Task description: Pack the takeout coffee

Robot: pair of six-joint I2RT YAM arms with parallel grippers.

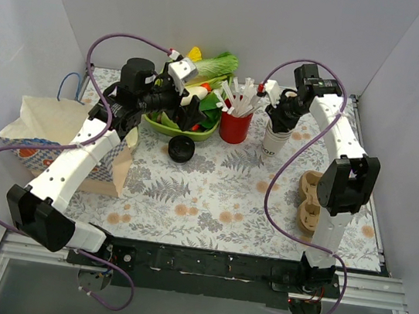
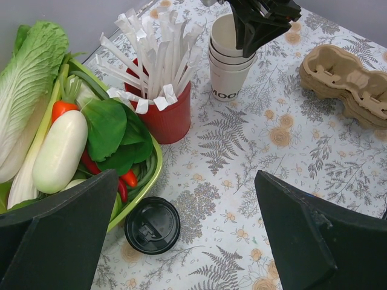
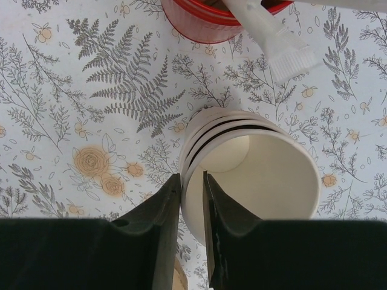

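White-walled floral desk [image 1: 212,196]. At two o'clock the right tool [image 3: 191,178] is nearly together astride the rim of the top cup [image 3: 260,175], grip unclear; the left tool [image 2: 186,181] gapes. Pinch firmly and lift straight, clear of the straws [image 2: 151,54].

Only legible text: partial black print "MOO", cut off by the curve, low on the bottom cup of the white cup stack [image 2: 233,72]; nothing else readable.

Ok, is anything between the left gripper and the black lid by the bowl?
Nothing visible. The black lid sits on bare tablecloth just ahead of the open left gripper, close beside the green bowl's rim.
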